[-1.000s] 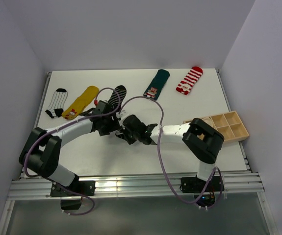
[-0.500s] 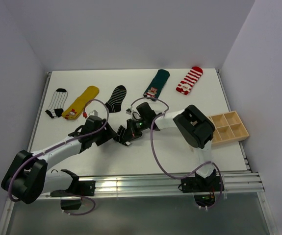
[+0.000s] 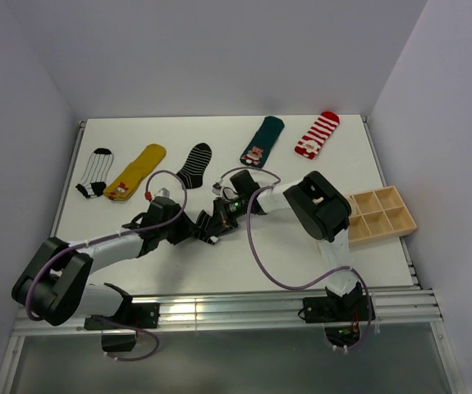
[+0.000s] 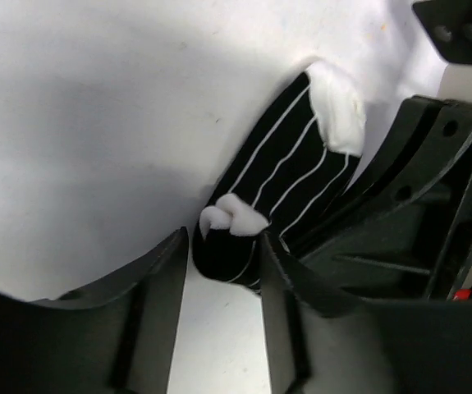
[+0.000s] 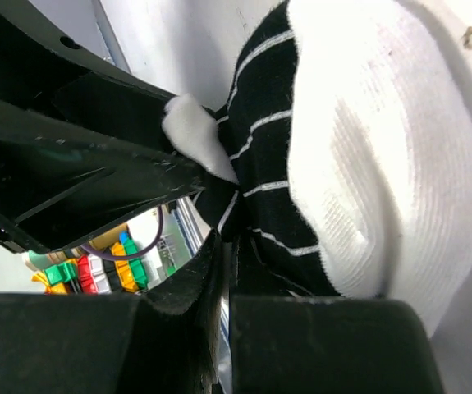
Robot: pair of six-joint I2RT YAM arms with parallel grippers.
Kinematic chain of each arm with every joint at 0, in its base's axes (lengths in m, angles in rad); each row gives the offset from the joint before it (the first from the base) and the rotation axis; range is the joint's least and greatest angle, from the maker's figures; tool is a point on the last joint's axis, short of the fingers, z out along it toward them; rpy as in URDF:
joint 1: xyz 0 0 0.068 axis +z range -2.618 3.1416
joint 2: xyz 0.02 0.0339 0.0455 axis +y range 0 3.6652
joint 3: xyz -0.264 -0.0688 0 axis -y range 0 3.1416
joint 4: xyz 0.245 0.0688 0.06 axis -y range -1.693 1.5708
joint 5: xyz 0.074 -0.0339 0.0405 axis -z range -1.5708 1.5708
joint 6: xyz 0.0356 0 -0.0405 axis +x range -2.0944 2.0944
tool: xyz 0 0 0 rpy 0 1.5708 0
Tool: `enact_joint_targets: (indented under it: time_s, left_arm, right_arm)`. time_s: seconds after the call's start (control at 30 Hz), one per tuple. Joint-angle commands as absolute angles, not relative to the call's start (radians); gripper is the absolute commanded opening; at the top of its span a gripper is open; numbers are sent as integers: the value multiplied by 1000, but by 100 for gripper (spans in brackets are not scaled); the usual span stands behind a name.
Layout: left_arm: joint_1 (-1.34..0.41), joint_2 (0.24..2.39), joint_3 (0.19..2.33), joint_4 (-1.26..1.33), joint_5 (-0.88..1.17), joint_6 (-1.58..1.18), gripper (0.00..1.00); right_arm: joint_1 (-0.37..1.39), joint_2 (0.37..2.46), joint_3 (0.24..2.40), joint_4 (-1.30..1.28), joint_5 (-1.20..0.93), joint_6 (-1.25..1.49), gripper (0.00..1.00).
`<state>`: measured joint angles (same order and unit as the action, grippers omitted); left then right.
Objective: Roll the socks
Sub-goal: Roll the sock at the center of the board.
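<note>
A black sock with thin white lines [image 4: 289,168], with white toe and heel, lies on the white table between my two grippers. My left gripper [image 4: 222,246] is open, and the sock's folded heel end sits between its fingertips, against the right-hand finger. My right gripper [image 5: 227,246] is shut on the same sock [image 5: 260,172], pinching its black fabric. In the top view both grippers meet at mid-table, left [image 3: 190,231] and right [image 3: 213,223], and hide most of the sock.
Several socks lie along the far side: black-and-white [image 3: 96,172], yellow [image 3: 137,170], black striped [image 3: 193,164], teal [image 3: 262,141], red-and-white [image 3: 316,135]. A wooden compartment tray [image 3: 379,212] stands at the right edge.
My left gripper has stayed at mid-table and closed partway. My right gripper has turned, staying at mid-table on the sock.
</note>
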<state>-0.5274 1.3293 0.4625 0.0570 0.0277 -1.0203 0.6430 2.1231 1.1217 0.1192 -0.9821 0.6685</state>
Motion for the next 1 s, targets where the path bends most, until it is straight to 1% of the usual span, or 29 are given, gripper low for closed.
enact_joint_targets:
  time_s: [0.0,0.03,0.07,0.13,0.17,0.23,0.27,0.3,0.43,0.47,0.53,0.57,0.6,0.67,0.7,0.8,0.97]
  left_arm:
    - [-534,1388,482,63,9,-1031,42]
    - [-534,1402,486,52,6,-1032,37]
    - [-534,1432,495,37,5,-1031,34]
    - [-534,1480,531,-29,5,-1020,21]
    - [-535,1494,563,-50,5,-1009,19]
    - [-534,1532,597,-106,5,-976,17]
    - [-535,1542,615,-147,5,-965,16]
    - [-534,1549,649,-176,5,-954,15]
    - [-535,1568,741,-302,-40,-885,14]
    - [-537,1578,762,-333,-43,-873,14]
    - [-537,1595,825,-409,-52,-836,14]
    - [-537,1600,844,-428,-51,-825,14]
    - [-537,1604,873,-457,-52,-818,14]
    - [-535,1617,897,-472,-43,-801,14]
    - [-537,1623,917,-479,-40,-795,14]
    - [-535,1643,942,-492,-23,-788,14]
    - [-535,1655,943,-482,-9,-787,14]
  right_arm:
    - [644,2146,1129,74,-917,641,0]
    - [644,2137,1132,65,-913,631,0]
    - [646,2131,1135,46,-907,618,4]
    - [647,2094,1134,13,-876,575,10]
    - [649,2077,1128,8,-859,537,19]
    - [660,2007,1115,-27,-791,497,27]
    - [666,1978,1100,-35,-761,456,32]
    - [672,1948,1092,-44,-723,436,34]
    - [739,1772,1052,-66,-485,335,38]
    - [786,1746,1040,-71,-328,293,40]
    - [843,1691,1022,-63,-157,256,43]
    - [876,1680,1019,-60,-23,224,43]
    - [935,1671,1014,-54,51,212,43]
    - [986,1669,1008,-35,167,189,44]
    - [1030,1677,1005,-25,270,181,44]
    - [1083,1703,1011,-5,385,152,44]
    - [1161,1773,1035,40,436,109,44]
